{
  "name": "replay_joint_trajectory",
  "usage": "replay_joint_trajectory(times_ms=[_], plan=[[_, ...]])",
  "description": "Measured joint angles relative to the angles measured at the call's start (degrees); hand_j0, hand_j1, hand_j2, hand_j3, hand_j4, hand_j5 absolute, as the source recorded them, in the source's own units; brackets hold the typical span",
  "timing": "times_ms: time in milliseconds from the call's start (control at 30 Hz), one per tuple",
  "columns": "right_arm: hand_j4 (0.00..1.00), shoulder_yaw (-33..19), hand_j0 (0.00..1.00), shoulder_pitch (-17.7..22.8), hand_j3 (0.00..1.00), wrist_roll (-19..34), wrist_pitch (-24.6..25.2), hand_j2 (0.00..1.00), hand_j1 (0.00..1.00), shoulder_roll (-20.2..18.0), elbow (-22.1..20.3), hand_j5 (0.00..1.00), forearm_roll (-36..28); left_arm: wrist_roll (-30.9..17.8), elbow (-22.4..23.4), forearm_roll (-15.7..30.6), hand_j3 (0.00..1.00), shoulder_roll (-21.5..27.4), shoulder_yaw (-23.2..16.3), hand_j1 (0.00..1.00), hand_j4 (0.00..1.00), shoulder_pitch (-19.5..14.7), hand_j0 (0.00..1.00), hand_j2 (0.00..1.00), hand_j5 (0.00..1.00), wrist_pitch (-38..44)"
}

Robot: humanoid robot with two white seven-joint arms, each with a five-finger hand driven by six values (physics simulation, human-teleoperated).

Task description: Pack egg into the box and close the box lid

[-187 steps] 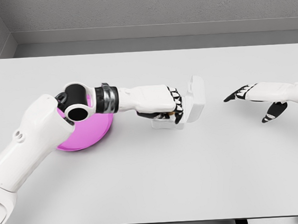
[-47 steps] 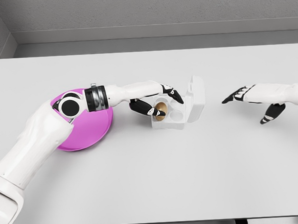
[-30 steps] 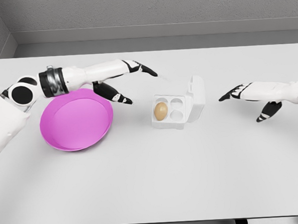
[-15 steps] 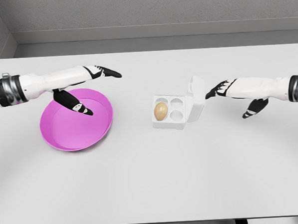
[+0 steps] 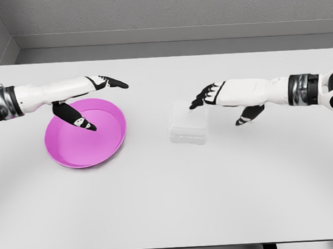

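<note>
The white box point(image 5: 188, 123) is sitting near the middle of the table point(image 5: 215, 200) with its lid lying flat on top, so the egg is hidden from view. The right hand point(image 5: 224, 97) is hovering at the box's upper right corner, fingers spread and holding nothing (contact with the lid is unclear). The left hand point(image 5: 84, 95) is hanging open over the pink bowl point(image 5: 86, 141), well apart from the box.

White arms, grey wrist bands, black-tipped fingers point(image 5: 115, 82).
</note>
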Motion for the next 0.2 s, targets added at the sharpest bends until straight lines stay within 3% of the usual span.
replay_joint_trajectory(times_ms=[200], plan=[[1.00,-5.3,1.00,0.7,1.00,0.0,-0.4,1.00,1.00,-5.1,0.1,1.00,0.1,0.0,0.2,0.0,1.00,1.1,0.1,1.00,1.00,0.3,1.00,1.00,1.00,0.0]])
